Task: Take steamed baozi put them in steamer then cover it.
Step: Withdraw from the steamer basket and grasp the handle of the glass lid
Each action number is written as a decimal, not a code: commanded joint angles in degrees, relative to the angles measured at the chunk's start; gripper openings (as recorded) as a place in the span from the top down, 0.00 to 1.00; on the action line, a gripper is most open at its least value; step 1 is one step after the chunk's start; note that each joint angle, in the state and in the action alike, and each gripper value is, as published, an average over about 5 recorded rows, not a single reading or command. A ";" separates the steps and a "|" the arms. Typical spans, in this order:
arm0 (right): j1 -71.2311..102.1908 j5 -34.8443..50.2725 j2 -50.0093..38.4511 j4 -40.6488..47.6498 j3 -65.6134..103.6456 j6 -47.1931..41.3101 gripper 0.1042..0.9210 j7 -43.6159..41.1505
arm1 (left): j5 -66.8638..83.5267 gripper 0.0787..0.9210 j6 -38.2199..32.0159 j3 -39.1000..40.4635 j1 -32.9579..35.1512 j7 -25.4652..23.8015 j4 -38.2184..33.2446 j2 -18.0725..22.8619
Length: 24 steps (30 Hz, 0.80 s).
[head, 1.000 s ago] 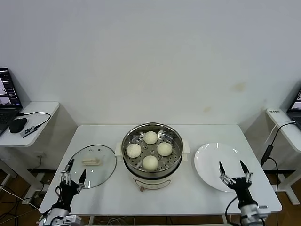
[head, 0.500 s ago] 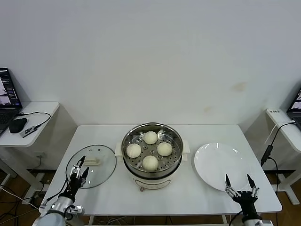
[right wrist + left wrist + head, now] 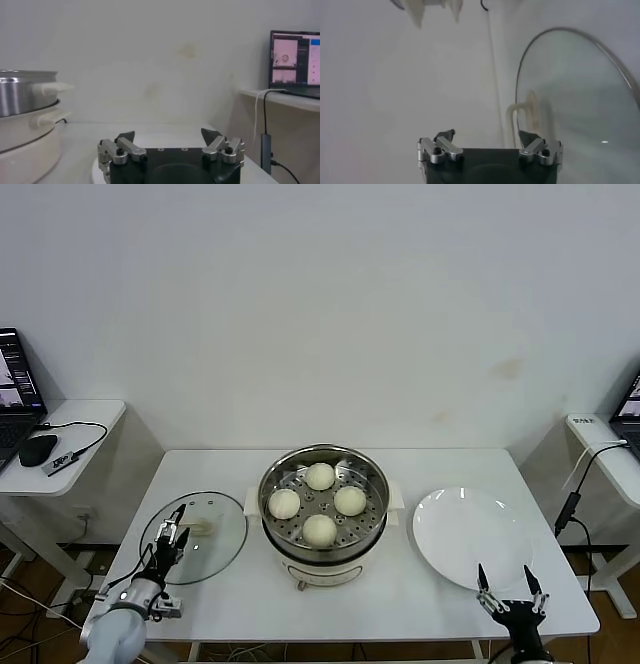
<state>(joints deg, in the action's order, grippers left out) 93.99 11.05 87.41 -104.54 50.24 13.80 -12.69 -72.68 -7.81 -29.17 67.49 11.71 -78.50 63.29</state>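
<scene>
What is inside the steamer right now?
Four steamed baozi sit on the perforated tray inside the open steamer. Whatever lies below that tray is hidden.

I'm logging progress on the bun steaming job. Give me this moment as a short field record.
baozi: four, on the perforated tray inside the steamer
cover: flat on the table, left of the steamer, not on it
plate: bare, right of the steamer
left gripper: open, over the cover, near its handle
right gripper: open, at the plate's near edge
remaining: cover the steamer

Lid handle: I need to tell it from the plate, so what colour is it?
Cream-white, in the centre of the clear glass lid; the left wrist view shows it best.
</scene>
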 commanded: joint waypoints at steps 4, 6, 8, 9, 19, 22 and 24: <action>0.04 -0.48 0.59 0.70 -0.12 0.09 0.12 -0.20 | -1.09 0.12 -0.05 1.50 -7.61 -0.28 7.42 0.15; -0.07 -0.51 0.61 0.88 -0.31 0.09 0.12 -0.23 | -1.05 0.12 -0.04 1.57 -8.12 -0.29 7.58 0.33; -0.12 -0.59 0.63 1.13 -0.49 0.14 0.12 -0.25 | -0.99 0.12 -0.11 1.64 -8.54 -0.34 7.63 0.45; -0.16 -0.65 0.65 1.29 -0.57 0.19 0.12 -0.26 | -0.95 0.12 -0.20 1.69 -8.73 -0.38 7.69 0.50; -0.28 -0.84 0.77 1.36 -0.92 0.24 0.12 -0.35 | -0.10 0.12 -1.04 2.33 -9.51 -1.23 9.78 0.93; -0.16 -0.81 0.75 1.24 -0.93 0.26 0.12 -0.34 | 0.30 0.16 -1.30 2.39 -9.31 -1.23 10.12 0.92; -0.09 -0.84 0.78 1.19 -0.95 0.30 0.12 -0.35 | 0.61 0.21 -1.57 2.40 -9.12 -1.12 10.22 0.94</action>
<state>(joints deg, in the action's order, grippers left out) 93.79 10.25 88.08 -103.33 49.30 14.07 -13.01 -72.55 -8.93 -26.97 59.12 10.61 -69.75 64.27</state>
